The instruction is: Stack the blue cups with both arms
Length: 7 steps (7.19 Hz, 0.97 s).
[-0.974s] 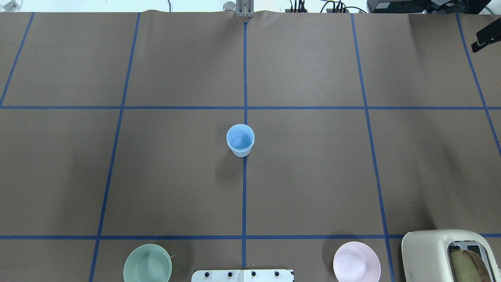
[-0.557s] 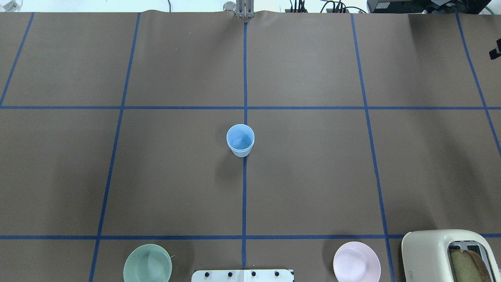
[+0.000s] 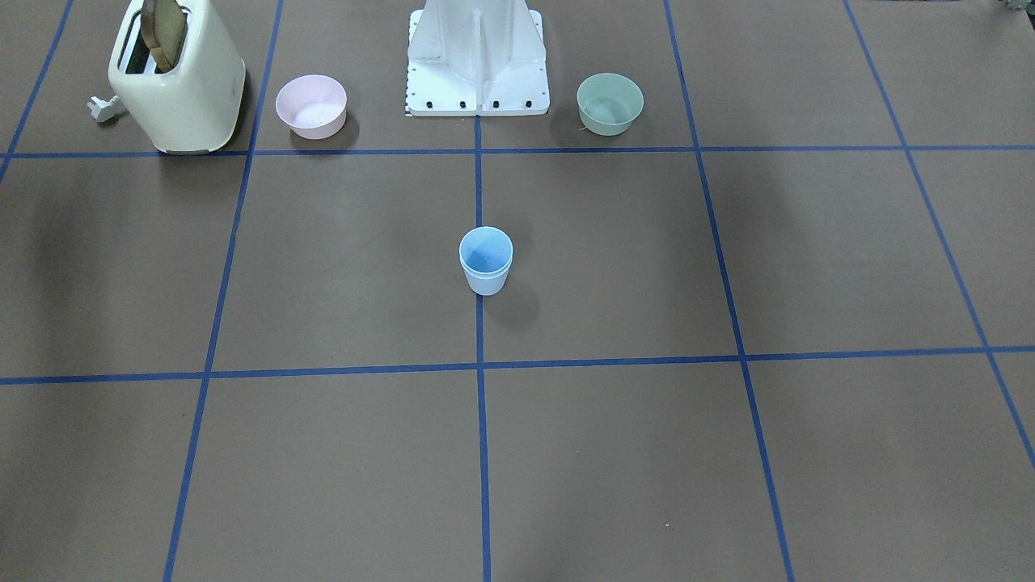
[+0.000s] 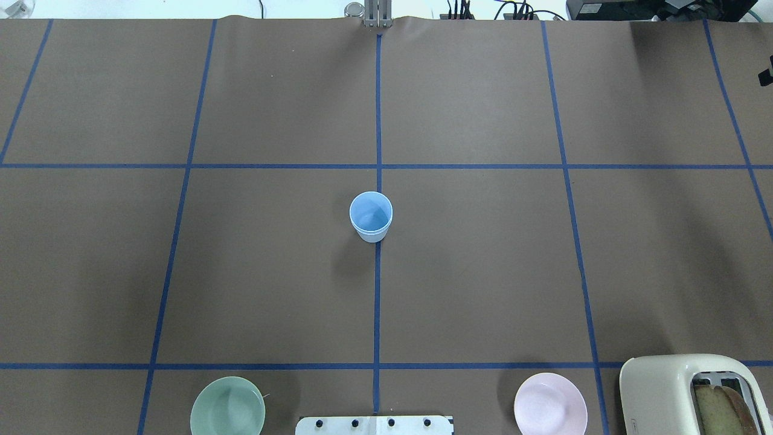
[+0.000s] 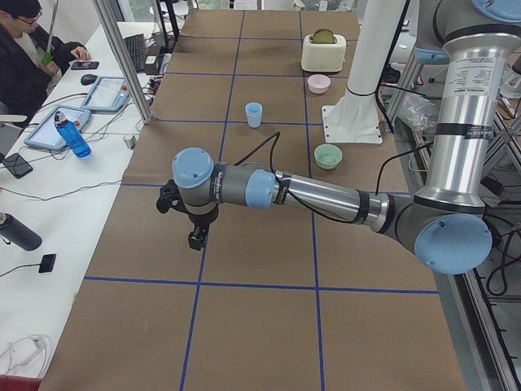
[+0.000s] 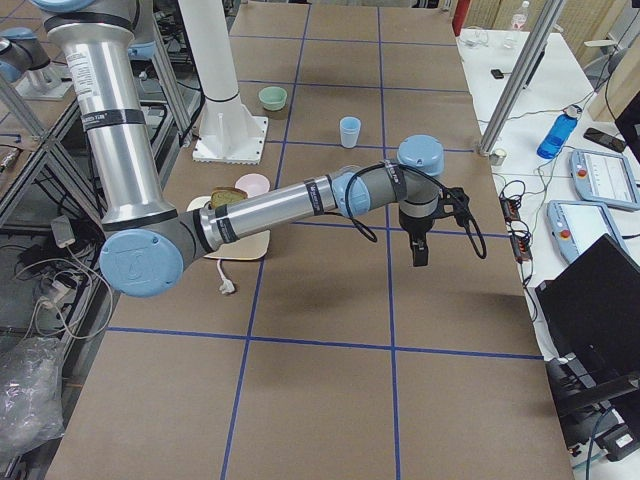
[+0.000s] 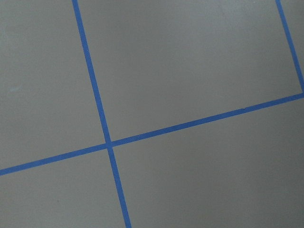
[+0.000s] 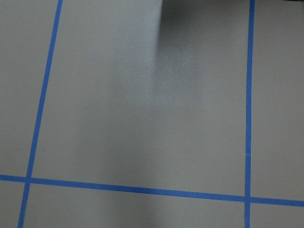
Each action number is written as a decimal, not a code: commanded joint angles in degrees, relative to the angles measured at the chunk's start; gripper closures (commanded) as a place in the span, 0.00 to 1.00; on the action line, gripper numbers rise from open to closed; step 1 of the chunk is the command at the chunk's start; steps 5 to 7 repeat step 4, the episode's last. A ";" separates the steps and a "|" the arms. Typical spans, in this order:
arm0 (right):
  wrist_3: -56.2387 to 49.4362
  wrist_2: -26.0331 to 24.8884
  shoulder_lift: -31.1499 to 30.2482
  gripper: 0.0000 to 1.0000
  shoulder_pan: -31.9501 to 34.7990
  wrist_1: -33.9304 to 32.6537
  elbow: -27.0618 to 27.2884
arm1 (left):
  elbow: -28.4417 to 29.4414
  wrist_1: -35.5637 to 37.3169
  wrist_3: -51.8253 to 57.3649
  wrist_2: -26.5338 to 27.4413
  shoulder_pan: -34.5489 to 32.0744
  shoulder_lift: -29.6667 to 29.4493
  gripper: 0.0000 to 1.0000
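Note:
The blue cups [image 4: 371,215] stand upright at the table's centre on the blue tape line. In the front-facing view [image 3: 485,260] a second rim line shows just under the top rim, as of one cup nested in the other. They also show in both side views [image 5: 254,114] [image 6: 349,131]. My left gripper [image 5: 195,240] hangs over bare table far to the cups' left. My right gripper [image 6: 418,255] hangs far to their right, and only a black tip [image 4: 766,75] shows at the overhead view's edge. I cannot tell whether either is open. Both wrist views show only brown paper and tape.
A cream toaster [image 4: 688,393] with bread in it stands at the near right. A pink bowl [image 4: 550,403] and a mint-green bowl [image 4: 227,406] flank the white base column [image 3: 477,56]. People and devices sit at the side desks.
The black tip of my right gripper has slid further out past the overhead view's right edge. The cups have not moved.

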 commanded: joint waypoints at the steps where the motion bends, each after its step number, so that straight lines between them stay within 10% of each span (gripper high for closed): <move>1: 0.44 -0.01 -0.33 0.00 0.01 -0.21 -0.06 | -0.18 0.00 -0.16 -0.08 -0.09 0.01 0.02; 7: 0.70 0.08 -0.42 0.00 0.01 -0.29 0.03 | -0.18 0.00 -0.16 0.00 0.00 0.01 0.02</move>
